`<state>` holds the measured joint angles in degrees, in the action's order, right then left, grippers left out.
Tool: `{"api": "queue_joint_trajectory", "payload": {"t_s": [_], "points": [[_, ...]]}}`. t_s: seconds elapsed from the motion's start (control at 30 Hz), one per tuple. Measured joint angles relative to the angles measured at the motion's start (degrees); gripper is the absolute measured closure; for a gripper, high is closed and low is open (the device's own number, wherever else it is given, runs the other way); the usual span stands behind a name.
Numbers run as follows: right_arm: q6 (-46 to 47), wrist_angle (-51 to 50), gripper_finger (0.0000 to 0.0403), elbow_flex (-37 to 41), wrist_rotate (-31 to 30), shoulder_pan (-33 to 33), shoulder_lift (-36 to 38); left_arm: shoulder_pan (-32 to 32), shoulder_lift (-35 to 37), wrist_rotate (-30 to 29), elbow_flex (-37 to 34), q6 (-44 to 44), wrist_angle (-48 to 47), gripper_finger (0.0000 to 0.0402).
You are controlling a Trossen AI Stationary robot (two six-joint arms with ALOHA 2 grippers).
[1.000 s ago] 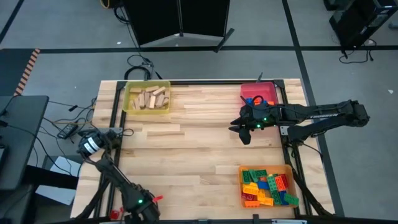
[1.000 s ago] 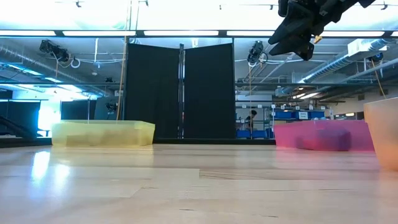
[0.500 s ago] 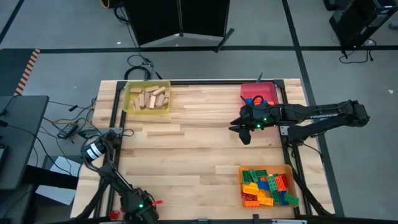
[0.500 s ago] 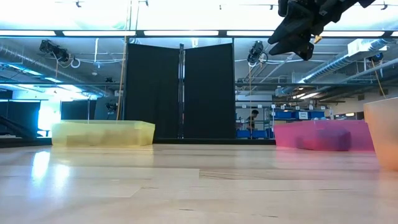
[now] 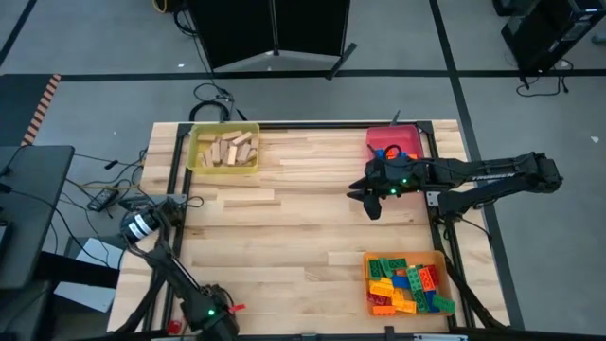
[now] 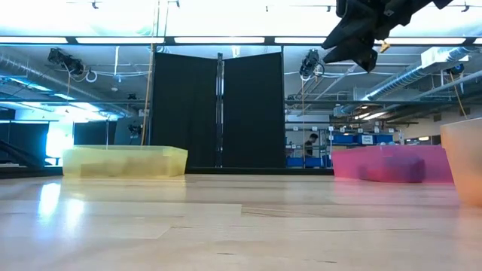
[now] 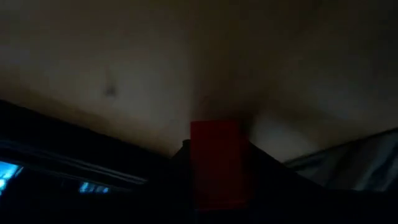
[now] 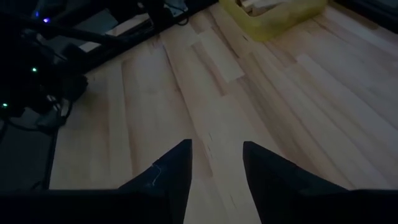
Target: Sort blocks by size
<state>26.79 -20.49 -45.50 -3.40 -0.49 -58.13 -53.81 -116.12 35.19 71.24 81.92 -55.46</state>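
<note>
Pale wooden bench, bare across its middle, with nearly every piece already inside a tray. Along the bench's left edge, left arm folded low and shifted a touch over the past second, the only sizeable movement in the overhead view. Above the far right of the bench, right arm stretched in from the side and unmoved since a second ago, apart from a slight lift seen from bench height. Orange tray at the near right, heaped with the studded blocks in red, blue, green, orange and yellow. Yellow tray at the far left, filled with the tan wooden blocks. Red tray at the far right, with only a few pieces inside. Right claw hanging in the air just short of the red tray, fingers a little apart, nothing between them. Left claw dim in its own camera: nearly shut, with something between its fingers. A red patch dead centre there, too dim to name as a block. Far behind, a person a step further along the back of the room. Judged from all this: no piece lifted or dropped in the last second, the sorting no further along, a pick more likely than a pause or a regrouping.
</note>
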Motion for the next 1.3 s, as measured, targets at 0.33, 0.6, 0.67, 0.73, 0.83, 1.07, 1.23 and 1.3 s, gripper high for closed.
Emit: {"api": "queue_joint_trajectory", "payload": {"t_s": [0.33,0.6,0.67,0.73,0.83,1.07,1.23,1.3], "points": [[-0.02,2.47,0.0253,0.0,0.0,-0.01,0.0,10.15,12.31,-28.97,1.82,5.3,-2.5,0.0307],[0.21,2.47,0.0251,0.0,0.0,0.0,0.02,24.71,21.32,-56.14,2.05,-4.13,1.8,0.0307],[0.14,2.47,0.0249,0.0,0.0,0.0,0.02,28.76,23.02,-59.58,2.05,-10.16,6.08,0.0307],[-1.41,2.46,0.0246,0.0,-0.02,0.0,0.02,32.87,24.38,-60.41,2.05,-17.19,11.7,0.0307],[-7.41,2.47,0.0239,0.0,-0.02,0.04,0.02,39.57,25.35,-57.32,2.05,-27.55,21.05,0.0307],[-10.05,2.93,0.0216,0.0,-0.08,0.04,0.02,54.43,25.45,-39.67,2.05,-42.1,38.37,0.0307],[-8.82,5.18,0.0197,0.0,-0.14,0.11,0.02,61.45,25.45,-28.69,2.05,-48.38,47.79,0.0307],[-8.59,8.0,0.019,0.0,-0.17,0.11,0.02,63.93,25.4,-23.34,2.05,-48.68,52.11,0.0307]]}}
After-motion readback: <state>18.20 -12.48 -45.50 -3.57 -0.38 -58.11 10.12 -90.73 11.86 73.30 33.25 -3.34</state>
